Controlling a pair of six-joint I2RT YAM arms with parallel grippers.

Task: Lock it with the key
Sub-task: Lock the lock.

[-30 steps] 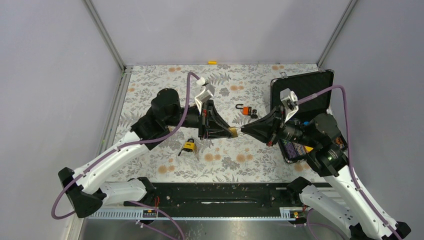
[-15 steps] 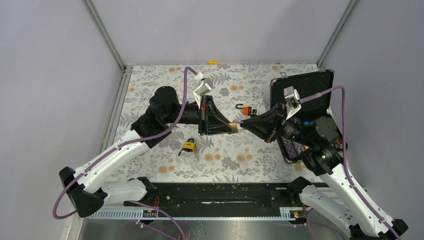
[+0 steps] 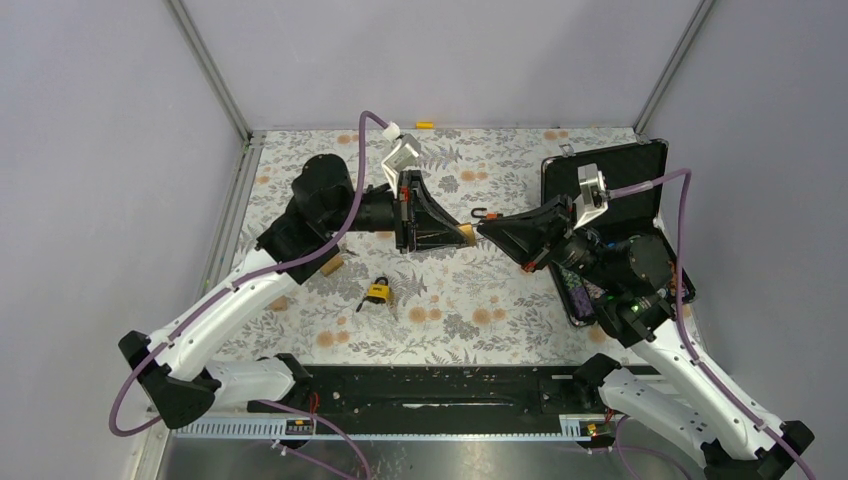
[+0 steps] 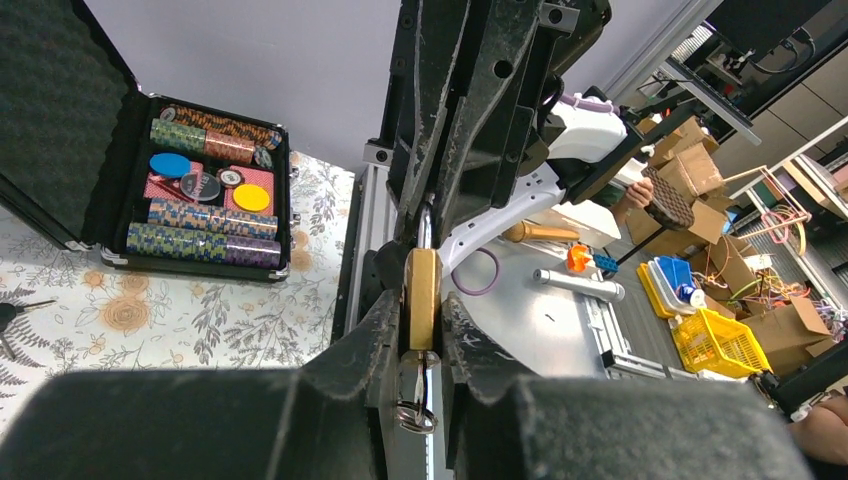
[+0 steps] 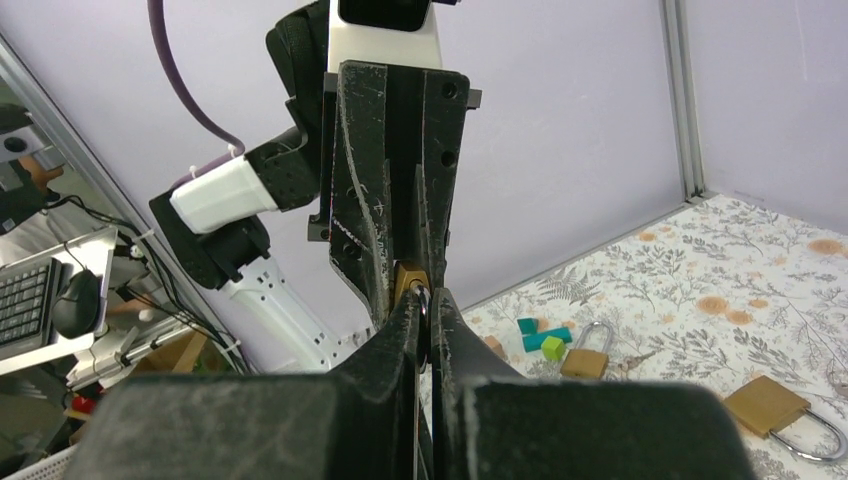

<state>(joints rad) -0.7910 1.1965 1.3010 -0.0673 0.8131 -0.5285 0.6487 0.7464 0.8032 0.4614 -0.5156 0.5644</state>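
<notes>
The open black case is lying flat with its lid back, showing rows of poker chips (no part of this job). Left of the case, in mid-air, the left gripper is clamping the brass padlock by its flat faces, steadying it. The right gripper, fully closed, is pinching the padlock's shackle.
</notes>
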